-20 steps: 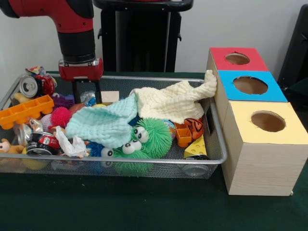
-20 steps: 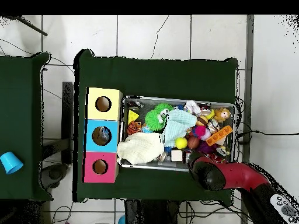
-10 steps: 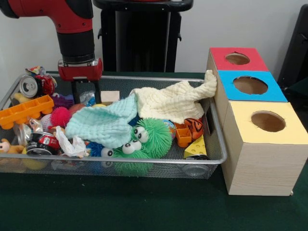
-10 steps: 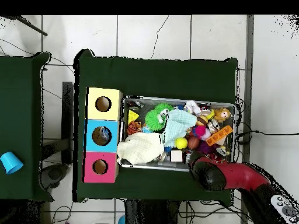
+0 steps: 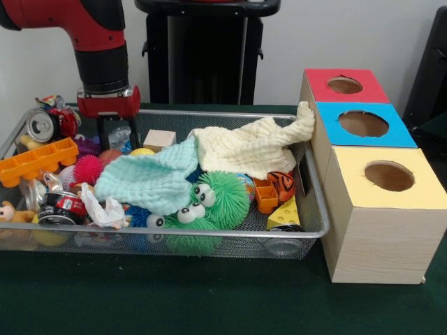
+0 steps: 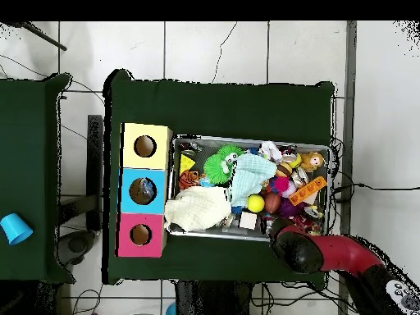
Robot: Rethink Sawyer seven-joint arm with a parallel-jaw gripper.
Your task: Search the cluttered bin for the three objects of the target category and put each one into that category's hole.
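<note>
Front view: gripper [image 5: 114, 132] hangs over the cluttered bin's [image 5: 209, 233] far corner, jaws seemingly clamped on a crinkly bottle [image 5: 123, 137]; a thin, slippery grip risks dropping it.

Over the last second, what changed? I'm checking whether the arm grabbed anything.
The tool sank a little and shifted toward the bin's can end, uncovering the wooden block. A grab can't be confirmed. Cloths, toys and the boxes stayed put.

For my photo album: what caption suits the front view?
Red arm's gripper hangs over a toy-filled wire bin beside three holed boxes.
</note>
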